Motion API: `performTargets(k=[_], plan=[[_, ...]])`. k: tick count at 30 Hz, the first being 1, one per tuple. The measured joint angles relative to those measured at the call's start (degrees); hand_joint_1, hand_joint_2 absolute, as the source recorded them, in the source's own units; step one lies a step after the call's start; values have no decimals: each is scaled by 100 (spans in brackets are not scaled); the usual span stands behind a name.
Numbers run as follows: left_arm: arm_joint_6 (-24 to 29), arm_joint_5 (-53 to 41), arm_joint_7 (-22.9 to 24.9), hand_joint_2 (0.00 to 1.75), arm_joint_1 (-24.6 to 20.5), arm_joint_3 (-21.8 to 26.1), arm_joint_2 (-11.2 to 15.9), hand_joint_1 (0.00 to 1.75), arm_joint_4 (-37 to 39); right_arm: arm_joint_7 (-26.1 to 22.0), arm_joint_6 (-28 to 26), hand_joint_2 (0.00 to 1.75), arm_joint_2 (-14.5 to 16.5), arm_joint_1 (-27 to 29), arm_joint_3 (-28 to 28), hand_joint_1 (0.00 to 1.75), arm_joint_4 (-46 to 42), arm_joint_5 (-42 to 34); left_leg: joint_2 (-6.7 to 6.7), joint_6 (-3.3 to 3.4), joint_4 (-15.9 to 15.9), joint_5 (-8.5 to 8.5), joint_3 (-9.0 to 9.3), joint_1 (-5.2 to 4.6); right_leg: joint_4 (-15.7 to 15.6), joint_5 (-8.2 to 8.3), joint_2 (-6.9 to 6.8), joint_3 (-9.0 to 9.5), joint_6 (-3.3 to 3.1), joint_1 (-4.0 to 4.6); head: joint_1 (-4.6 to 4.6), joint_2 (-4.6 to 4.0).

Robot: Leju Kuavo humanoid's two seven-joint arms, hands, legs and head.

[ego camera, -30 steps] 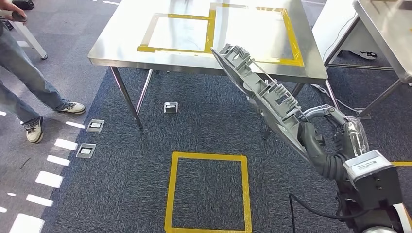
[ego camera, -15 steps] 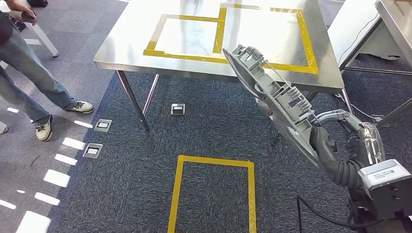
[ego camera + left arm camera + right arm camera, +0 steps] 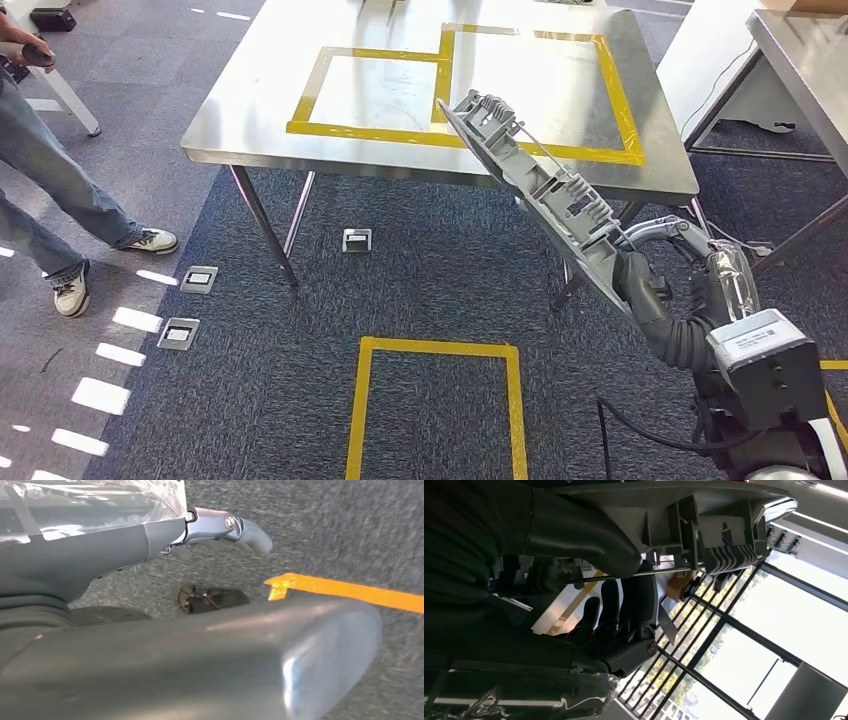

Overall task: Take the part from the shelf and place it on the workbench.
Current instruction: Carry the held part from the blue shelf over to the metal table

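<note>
The part point(image 3: 545, 195) is a long grey plastic panel with ribs and clips along one face. My right hand point(image 3: 640, 285) grips its lower end, low on the right in the head view. The panel slants up and away from the hand, and its top end reaches over the near edge of the steel workbench point(image 3: 250, 110). In the right wrist view the ribbed part point(image 3: 704, 525) runs out past my dark fingers point(image 3: 574, 530). My left hand point(image 3: 120, 550) hangs above the carpet, thumb and fingers apart, holding nothing.
Yellow tape marks two rectangles point(image 3: 375, 55) on the workbench top. A yellow taped square point(image 3: 435, 345) lies on the carpet in front of me. A person point(image 3: 60, 190) stands at the left. Another table point(image 3: 800, 60) stands at the right. Small metal floor boxes point(image 3: 357, 240) sit near the workbench legs.
The whole picture sways as the camera moves, and the workbench shows a little fuller. The part stays in my right hand's grip. The person's feet have not shifted.
</note>
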Motion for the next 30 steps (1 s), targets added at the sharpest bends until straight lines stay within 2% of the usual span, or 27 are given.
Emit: performTargets(k=[1,3,4,5,6,7,8,9,10,12,15,17,19,20,21,22,23,24,25,26,28,30], plan=[[-5,3,-2,0,-17,1,1,0,-1,-1,1,175,-1,-5,-2,175,-1,-3,-3,28,-13,-8,10,13,262,-130,1,-138,19,-2,29,0],[-14,4,-2,0,-31,1,0,0,-1,-2,0,175,-1,-10,1,175,-1,-4,-5,76,-13,-36,22,3,1076,-441,2,-596,43,-4,96,0],[-16,4,-1,0,-29,1,-2,0,-1,-2,1,175,-1,-7,2,175,1,-4,-4,90,-11,-53,35,-6,1449,-535,2,-829,49,-4,121,0],[-16,5,0,0,-25,1,-3,0,-1,-2,1,175,-1,-6,3,175,2,-4,-6,100,-8,-74,59,-16,1651,-502,2,-988,45,-3,138,0],[-16,6,1,0,-23,1,-3,0,-1,-2,1,175,-1,-6,4,175,2,-4,-10,102,-5,-100,96,-25,1622,-322,2,-1044,29,0,154,0],[-17,7,1,0,-24,1,-3,0,-1,-2,1,175,-1,-6,4,175,3,-4,-15,98,-2,-131,144,-32,1387,-44,2,-1006,4,4,170,0],[-20,8,1,0,-26,1,-5,0,-1,-3,1,175,-1,-6,4,175,3,-5,-22,88,-2,-166,198,-38,1016,263,3,-897,-33,14,187,0],[-23,9,-1,0,-33,1,-8,0,-1,-3,1,175,0,-5,4,175,3,-6,-28,70,1,-198,240,-51,676,486,1,-783,-69,31,196,0],[-27,9,-1,0,-39,2,-10,0,-2,-5,0,175,-2,-9,2,175,-1,-7,-31,47,4,-221,260,-58,417,592,-1,-688,-102,48,203,0],[-33,11,1,0,-49,2,-16,0,-3,-9,-2,175,-8,-14,-2,175,-13,-8,-24,-11,10,-242,247,-67,213,540,-2,-609,-151,81,207,0],[-36,10,-1,0,-77,1,-18,0,-3,-10,-2,175,-13,-8,-4,175,-30,-9,3,-114,99,-337,203,-66,66,463,10,-528,-200,45,185,0],[-35,10,-4,0,-98,1,-14,0,-3,-9,-1,175,-12,-7,-3,175,-32,-10,12,-173,590,-580,-20,-48,17,446,4,-451,-233,20,125,0],[-35,10,-2,0,-99,1,-13,0,-3,-9,-1,175,-11,-6,-1,175,-32,-10,15,-214,1390,-851,-447,-29,21,404,3,-403,-258,24,62,0],[-35,10,-1,0,-91,0,-12,0,-3,-9,-1,175,-11,-4,-1,175,-32,-10,16,-223,1646,-862,-613,-26,26,376,9,-372,-259,27,42,0],[-35,10,1,0,-85,-1,-11,0,-3,-9,-1,175,-10,-3,0,175,-32,-10,16,-223,1697,-748,-692,-25,34,341,17,-331,-257,31,24,0],[-35,10,1,0,-82,-1,-11,0,-3,-9,-1,175,-10,-3,0,175,-32,-10,16,-210,1500,-506,-654,-25,43,300,25,-276,-251,35,11,0],[-35,10,1,0,-83,-1,-10,0,-3,-9,-1,175,-9,-3,0,175,-32,-10,16,-184,1142,-209,-542,-27,52,252,31,-212,-241,39,-4,0],[-35,10,2,0,-85,-1,-7,0,-2,-9,-1,175,-8,-2,1,175,-32,-10,17,-146,813,8,-417,-37,56,206,35,-158,-227,47,-14,0],[-35,10,1,0,-89,0,-4,0,-2,-10,-1,175,-7,-8,1,175,-32,-10,18,-104,539,145,-303,-52,62,168,41,-119,-205,53,-21,0],[-35,10,2,0,-91,1,-2,0,-2,-11,-3,175,-5,-13,-1,175,-33,-10,20,-59,388,175,-229,-69,65,145,46,-109,-177,54,-29,0],[-34,11,3,0,-94,1,1,0,-3,-13,-8,175,-3,-15,-3,175,-36,-11,22,17,289,101,-172,-90,64,130,48,-135,-119,54,-39,0],[-40,14,4,0,-100,1,3,0,-4,-13,-10,175,-7,-7,-8,175,-46,-14,17,71,149,36,-104,-53,100,80,36,-173,-65,55,-34,0]])
